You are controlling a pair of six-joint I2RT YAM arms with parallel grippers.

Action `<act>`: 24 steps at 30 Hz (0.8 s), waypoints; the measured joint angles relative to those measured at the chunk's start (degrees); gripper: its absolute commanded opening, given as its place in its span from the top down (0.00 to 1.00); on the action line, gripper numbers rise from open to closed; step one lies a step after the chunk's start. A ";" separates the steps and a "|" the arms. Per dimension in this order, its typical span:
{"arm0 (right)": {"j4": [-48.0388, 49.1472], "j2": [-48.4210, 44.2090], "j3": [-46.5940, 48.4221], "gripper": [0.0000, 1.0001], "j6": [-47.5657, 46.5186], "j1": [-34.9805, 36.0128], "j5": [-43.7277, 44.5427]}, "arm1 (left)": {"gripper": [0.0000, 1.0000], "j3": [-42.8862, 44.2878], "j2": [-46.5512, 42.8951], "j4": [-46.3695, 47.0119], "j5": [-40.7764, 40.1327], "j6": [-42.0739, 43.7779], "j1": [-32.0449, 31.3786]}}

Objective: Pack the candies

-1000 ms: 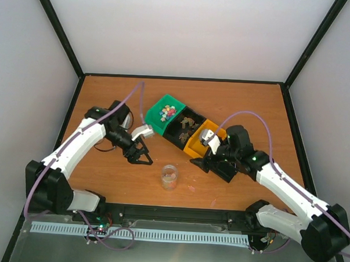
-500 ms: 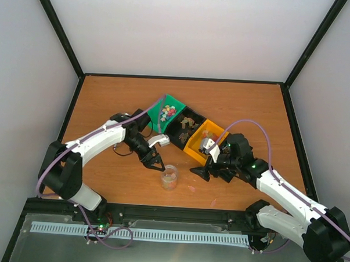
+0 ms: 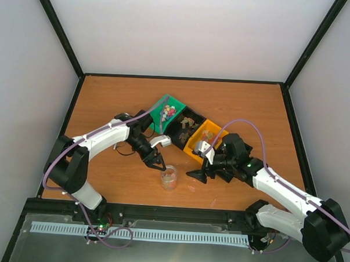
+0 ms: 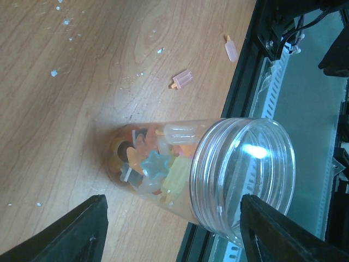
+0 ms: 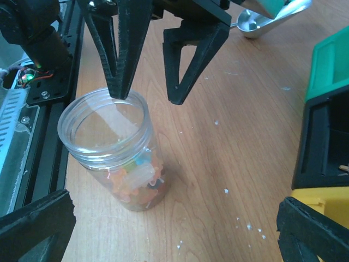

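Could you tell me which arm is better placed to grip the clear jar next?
Probably left: the left gripper hangs open just above the rim of the jar, while the right gripper, also open, sits off to one side.

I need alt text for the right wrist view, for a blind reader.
A clear jar, with colourful candies at its bottom, stands open on a wooden table, and the left pincer hovers just above its mouth with jaws apart. The right pincer's own black fingers frame the lower corners, wide open; a green bin shows at the right edge.
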 measured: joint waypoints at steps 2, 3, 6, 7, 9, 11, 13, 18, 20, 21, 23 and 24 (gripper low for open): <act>0.46 0.48 -0.02 0.00 -0.13 0.52 -0.26 | 0.32 0.00 -0.35 -0.15 -0.35 0.44 0.00; 0.83 0.68 -0.11 0.00 -0.13 0.68 -0.37 | 0.31 0.00 -0.76 -0.15 -0.76 0.63 -0.02; 2.54 0.81 -1.07 0.00 -0.09 1.29 -0.48 | 0.24 -0.04 -2.16 -0.13 -3.21 1.20 -0.39; 3.06 0.83 -1.51 0.00 -0.02 1.62 -0.44 | 0.22 -0.04 -2.54 -0.11 -4.09 1.31 -0.66; 4.17 0.94 -2.43 0.00 0.33 2.32 -0.37 | 0.16 -0.02 -3.08 -0.02 -5.29 1.36 -1.07; 5.38 1.11 -3.34 0.00 0.83 3.08 -0.35 | 0.04 -0.02 -3.76 0.24 -6.03 1.38 -1.27; 6.75 1.25 -4.33 0.00 1.46 4.04 -0.20 | 0.00 -0.02 -5.01 0.81 -6.84 1.38 -1.51; 10.71 2.25 -7.26 0.00 2.40 6.60 0.33 | 0.00 -0.02 -8.79 3.30 -8.31 1.20 -4.48; 12.46 3.41 -8.04 0.00 2.75 7.17 0.48 | 0.00 -0.04 -9.11 4.31 -8.48 1.14 -6.10; 13.31 4.07 -8.35 0.00 2.82 7.34 0.52 | 0.00 -0.04 -9.05 4.83 -8.72 0.96 -6.93; 14.88 5.22 -8.83 0.00 2.95 7.54 0.55 | 0.00 -0.20 -8.63 6.05 -9.73 0.37 -8.26; 15.45 5.70 -9.01 0.00 2.93 7.58 0.55 | 0.00 -0.33 -8.46 6.45 -10.23 0.22 -8.61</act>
